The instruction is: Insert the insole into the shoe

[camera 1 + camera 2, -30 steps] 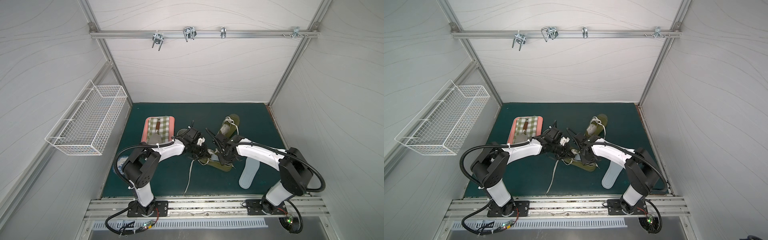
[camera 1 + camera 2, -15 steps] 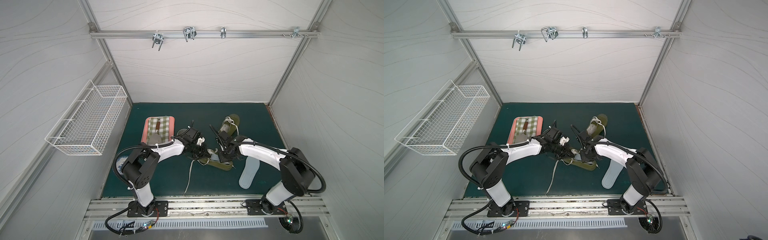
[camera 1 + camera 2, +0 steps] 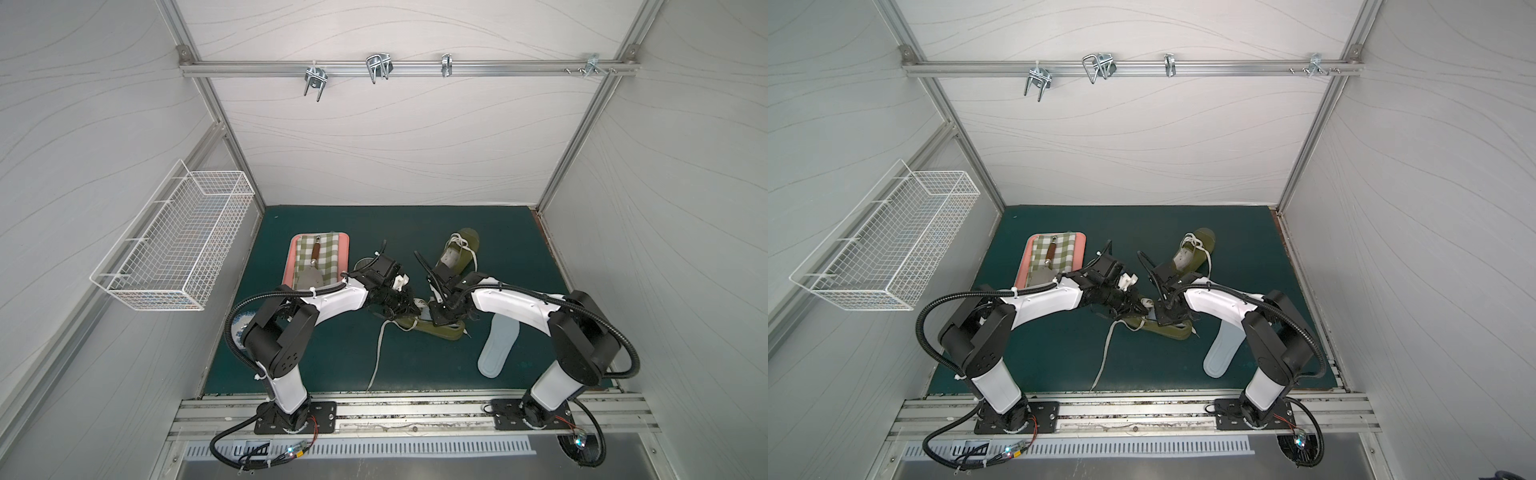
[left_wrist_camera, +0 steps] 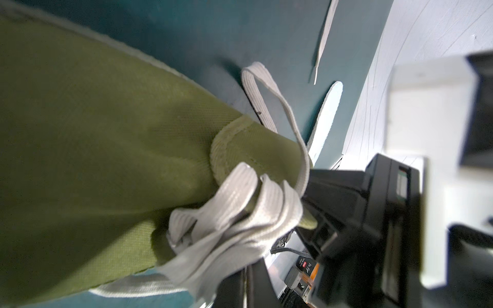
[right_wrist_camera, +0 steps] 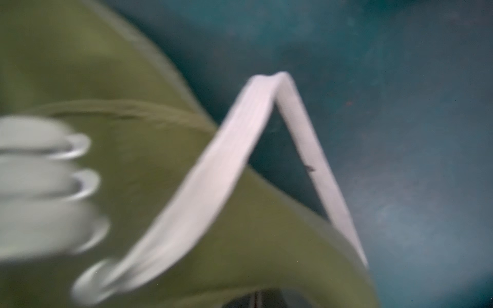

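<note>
An olive green shoe (image 3: 446, 330) (image 3: 1173, 331) with white laces lies mid-mat, between both grippers. My left gripper (image 3: 409, 306) (image 4: 249, 274) is shut, and the bunched laces (image 4: 240, 202) run into its fingertips. My right gripper (image 3: 434, 318) (image 5: 257, 294) is shut at the shoe's green fabric edge (image 5: 240, 266), which arches over its tips. The pale insole (image 3: 497, 347) (image 3: 1223, 349) lies flat on the mat to the right of the shoe, apart from it. One loose lace (image 3: 378, 353) trails toward the front edge.
A second olive shoe (image 3: 461, 251) lies further back. A pink tray (image 3: 318, 262) with a checked cloth and a tool sits at the back left. A wire basket (image 3: 178, 245) hangs on the left wall. A patterned disc (image 3: 239, 328) lies under the left arm.
The right wrist has shifted slightly over the shoe. Both grippers stay shut, and the shoe and insole lie where they were.
</note>
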You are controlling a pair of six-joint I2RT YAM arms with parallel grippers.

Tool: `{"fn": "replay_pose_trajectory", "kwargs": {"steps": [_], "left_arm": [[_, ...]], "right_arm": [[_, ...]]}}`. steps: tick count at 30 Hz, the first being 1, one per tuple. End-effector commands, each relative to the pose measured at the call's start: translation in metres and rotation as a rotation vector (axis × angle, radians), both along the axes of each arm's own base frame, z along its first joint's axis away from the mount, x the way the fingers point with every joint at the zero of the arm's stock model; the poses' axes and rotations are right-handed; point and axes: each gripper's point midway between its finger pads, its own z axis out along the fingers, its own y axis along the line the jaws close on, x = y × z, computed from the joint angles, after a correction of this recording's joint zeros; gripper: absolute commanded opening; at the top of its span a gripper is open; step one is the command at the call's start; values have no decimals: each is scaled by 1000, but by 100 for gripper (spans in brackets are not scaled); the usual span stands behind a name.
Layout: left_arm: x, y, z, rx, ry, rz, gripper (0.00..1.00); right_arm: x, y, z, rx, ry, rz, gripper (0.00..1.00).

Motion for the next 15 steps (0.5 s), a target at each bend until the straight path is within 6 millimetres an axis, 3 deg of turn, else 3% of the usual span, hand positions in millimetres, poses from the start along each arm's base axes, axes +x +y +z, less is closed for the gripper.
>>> {"fn": "replay_pose_trajectory", "kwargs": {"steps": [1, 4, 6, 13, 15], "left_arm": [[8, -7, 18, -38, -36, -8, 0], [9, -7, 20, -42, -38, -9, 0], [8, -7, 20, -41, -37, -9, 0], [9, -7, 20, -43, -37, -8, 0], [8, -6, 21, -45, -37, -11, 0]], "right_arm": [[-19, 6, -13, 42, 91, -10, 0], [-33, 14, -31, 26, 162, 18, 0], [-35, 17, -32, 13, 162, 31, 0], [-16, 14, 8, 14, 35, 18, 0], [-11, 9, 8, 15, 10, -9, 0]]}}
